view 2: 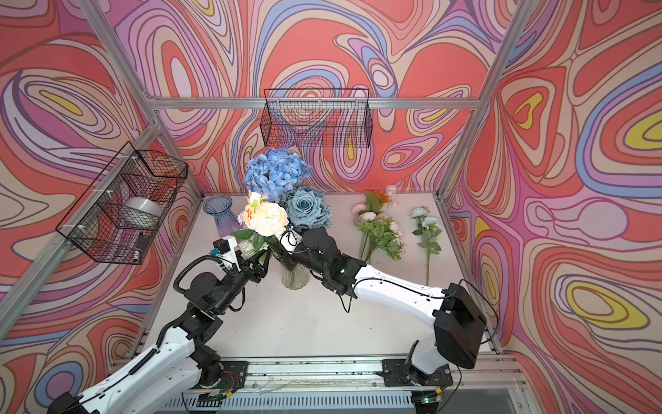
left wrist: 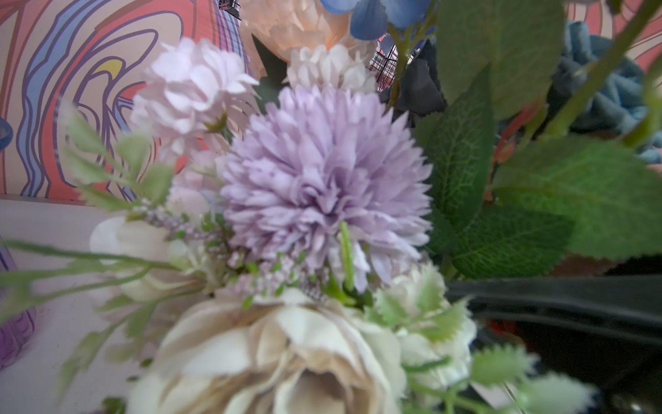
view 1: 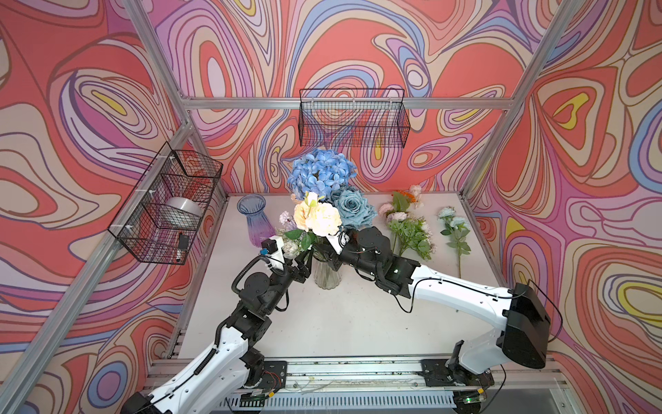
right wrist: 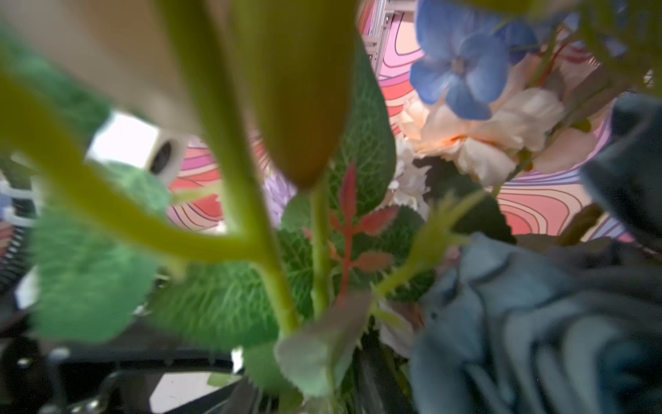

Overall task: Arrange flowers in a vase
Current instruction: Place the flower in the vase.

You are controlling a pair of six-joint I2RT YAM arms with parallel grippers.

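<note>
A clear glass vase stands mid-table and holds several flowers: a blue hydrangea, an aqua rose, peach and cream roses and a lilac pompom. My left gripper is at the vase's left rim among the leaves, its fingers apart. My right gripper reaches in from the right just above the rim. Green stems and leaves hide its jaws.
An empty purple-blue glass vase stands at the back left. Loose flowers lie at the back right: a pink bunch and a pale aqua stem. Wire baskets hang on the back wall and the left wall.
</note>
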